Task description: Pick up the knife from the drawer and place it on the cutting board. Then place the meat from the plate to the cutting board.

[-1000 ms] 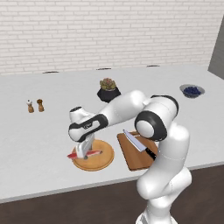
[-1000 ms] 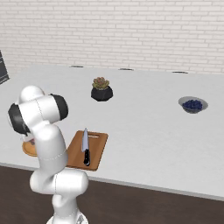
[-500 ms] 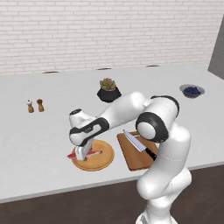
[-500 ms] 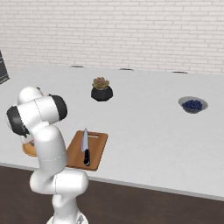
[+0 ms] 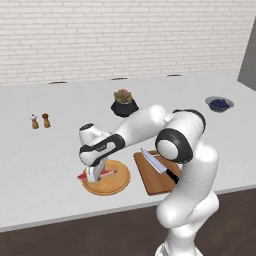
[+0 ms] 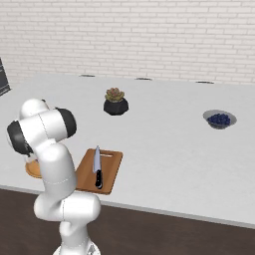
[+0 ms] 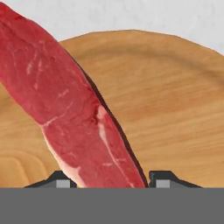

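1. Surface carries everything; across the last second the arm has sunk lower over the plate.
2. Board lies just right of the plate, the knife already on it, so the first half looks done.
3. Meat lies on the plate between the gripper tips; whether they have clamped it cannot be told.
4. Plant pot, berry bowl and shakers stand well apart; nothing blocks the way.

Bright even rendered light, soft shadows, slightly low-res.
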You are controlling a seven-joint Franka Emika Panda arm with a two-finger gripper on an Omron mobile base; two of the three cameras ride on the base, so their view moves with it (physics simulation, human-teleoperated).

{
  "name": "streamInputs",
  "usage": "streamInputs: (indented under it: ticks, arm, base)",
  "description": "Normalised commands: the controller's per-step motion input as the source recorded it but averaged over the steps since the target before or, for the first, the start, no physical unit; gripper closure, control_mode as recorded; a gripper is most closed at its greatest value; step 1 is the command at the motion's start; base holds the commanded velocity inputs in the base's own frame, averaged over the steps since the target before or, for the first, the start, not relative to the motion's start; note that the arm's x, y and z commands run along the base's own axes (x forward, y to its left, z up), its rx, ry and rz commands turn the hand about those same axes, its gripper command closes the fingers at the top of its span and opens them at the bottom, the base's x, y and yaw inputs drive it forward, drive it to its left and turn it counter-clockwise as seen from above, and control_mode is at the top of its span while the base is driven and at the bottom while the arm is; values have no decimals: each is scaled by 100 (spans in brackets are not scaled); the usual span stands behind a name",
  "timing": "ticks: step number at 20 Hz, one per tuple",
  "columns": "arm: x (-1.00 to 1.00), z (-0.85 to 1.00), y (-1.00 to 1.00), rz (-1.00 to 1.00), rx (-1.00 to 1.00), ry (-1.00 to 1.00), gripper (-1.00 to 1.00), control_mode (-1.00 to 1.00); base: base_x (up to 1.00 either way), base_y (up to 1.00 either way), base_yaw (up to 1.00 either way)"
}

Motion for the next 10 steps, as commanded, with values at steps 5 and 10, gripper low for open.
streamInputs:
  ticks: [5,10]
  arm:
    - [-6,0,0,0,0,-1,100,-100]
    - [-19,27,-21,-6,0,-4,100,-100]
  base:
    - [0,0,0]
    - [0,0,0]
